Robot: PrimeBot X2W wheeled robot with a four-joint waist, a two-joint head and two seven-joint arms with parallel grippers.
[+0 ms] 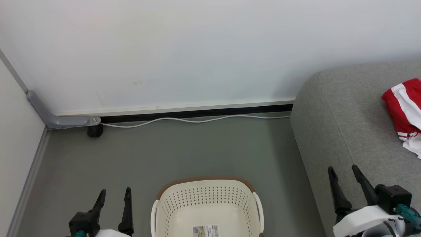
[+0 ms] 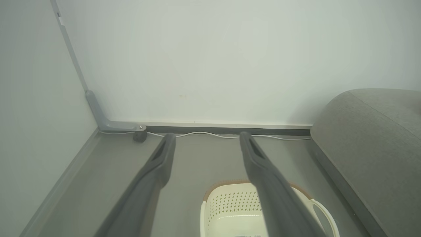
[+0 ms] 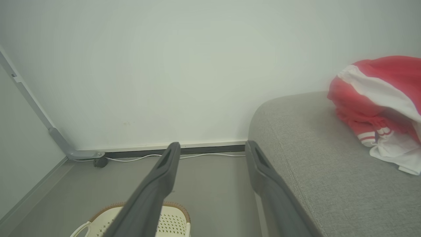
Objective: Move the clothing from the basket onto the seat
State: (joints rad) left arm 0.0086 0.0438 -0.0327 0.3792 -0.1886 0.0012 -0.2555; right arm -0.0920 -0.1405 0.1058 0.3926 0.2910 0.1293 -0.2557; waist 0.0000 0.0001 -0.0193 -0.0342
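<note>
Both pairs of fingers are spread and hold nothing. The left fingers (image 1: pixel 127 199) rise just left of the basket (image 1: pixel 205 180) with a modest gap between their tips. The right fingers (image 1: pixel 360 177) stand well to the basket's right, seen against the front edge of the seat (image 1: pixel 345 125), and are parted just as wide. In each wrist view, the left fingers (image 2: pixel 166 154) and the right fingers (image 3: pixel 167 161) show nothing between their tips but floor (image 1: pixel 197 148) and wall (image 1: pixel 197 49).

What shows of the basket's inside is bare apart from a small printed label (image 1: pixel 206 230) on its bottom; its near part is cut off. The clothing (image 1: pixel 399 105) lies on the seat, far to the basket's right and farther from the robot than the basket. It is a bunched red heap with a white stripe and white trim, partly cut by the picture's edge.

By this layout the transfer looks done. Should the heap need another touch, the right arm is plainly the nearer one: the clothing (image 3: pixel 378 85) lies ahead and to the right of the right fingers, apart from them. The left fingers have the whole basket in between. The heap's longer run seems to go front to back, so the fingers would close across it, though the cut-off leaves that uncertain.
</note>
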